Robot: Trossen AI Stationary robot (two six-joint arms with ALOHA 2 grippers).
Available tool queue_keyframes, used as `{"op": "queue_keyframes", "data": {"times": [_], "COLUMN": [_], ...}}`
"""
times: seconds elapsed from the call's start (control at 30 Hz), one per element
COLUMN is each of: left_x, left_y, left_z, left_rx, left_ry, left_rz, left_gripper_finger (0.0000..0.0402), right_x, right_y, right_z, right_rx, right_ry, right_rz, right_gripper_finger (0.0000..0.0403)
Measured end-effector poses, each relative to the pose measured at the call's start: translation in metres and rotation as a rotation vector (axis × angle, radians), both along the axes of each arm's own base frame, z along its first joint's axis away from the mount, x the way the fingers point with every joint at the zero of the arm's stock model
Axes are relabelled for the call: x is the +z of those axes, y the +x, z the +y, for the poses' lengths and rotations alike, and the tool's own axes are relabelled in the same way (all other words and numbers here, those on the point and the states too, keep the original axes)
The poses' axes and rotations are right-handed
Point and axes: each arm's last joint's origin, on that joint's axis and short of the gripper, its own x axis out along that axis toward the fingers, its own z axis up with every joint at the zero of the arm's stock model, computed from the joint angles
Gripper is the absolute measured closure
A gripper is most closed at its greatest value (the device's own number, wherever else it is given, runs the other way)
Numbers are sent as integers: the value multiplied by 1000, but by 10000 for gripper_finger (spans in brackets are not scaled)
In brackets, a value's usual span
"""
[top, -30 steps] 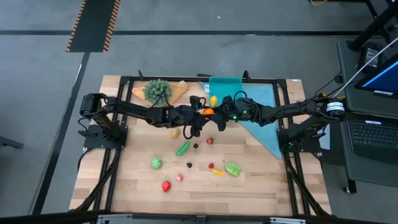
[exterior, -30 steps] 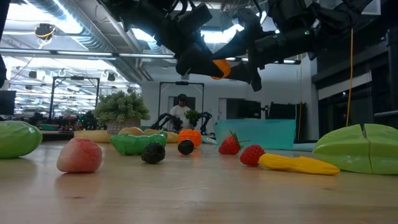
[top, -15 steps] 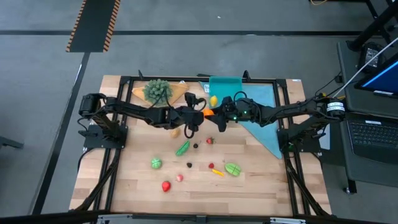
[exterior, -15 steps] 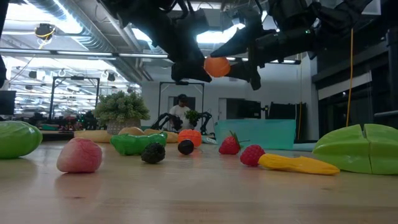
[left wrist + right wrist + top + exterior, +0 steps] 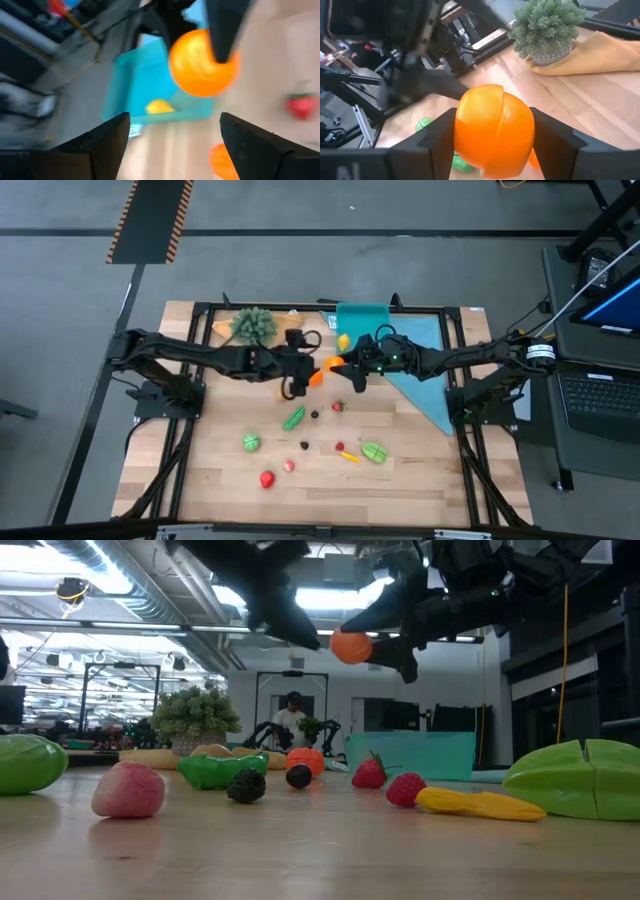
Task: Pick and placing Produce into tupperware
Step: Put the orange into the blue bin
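left gripper (image 5: 297, 380) withdrawn, right gripper (image 5: 345, 367) gripping orange (image 5: 336, 363)

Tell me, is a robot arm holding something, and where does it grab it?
Yes. The right tool holds the toy orange up in the air, one finger on each side of its round middle. The left tool is open and holds nothing.
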Motion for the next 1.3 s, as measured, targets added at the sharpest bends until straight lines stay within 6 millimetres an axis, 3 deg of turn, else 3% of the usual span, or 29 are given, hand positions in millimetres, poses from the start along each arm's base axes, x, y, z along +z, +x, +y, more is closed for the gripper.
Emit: {"op": "queue_keyframes", "data": {"times": [0.3, 0.57, 0.9, 1.3], "left_x": [-6, -20, -24, -28], "left_y": [-61, -104, -118, -119], "left_z": [-2, -5, -5, -5], "left_rx": [-16, 5, 10, 32], "left_ry": [-172, -223, -240, -280], "left_rz": [-113, -250, -316, -320], "left_gripper_finger": [99, 99, 99, 99], "right_x": [-3, 8, 34, 36], "right_y": [-10, -36, -71, -95], "right_z": [-26, -45, -50, -46], "right_rx": [-15, -59, -116, -137], "right_ry": [-10, -96, -184, -308], "right_rz": [65, 160, 196, 305], "right_gripper_finger": [182, 183, 183, 183]}}
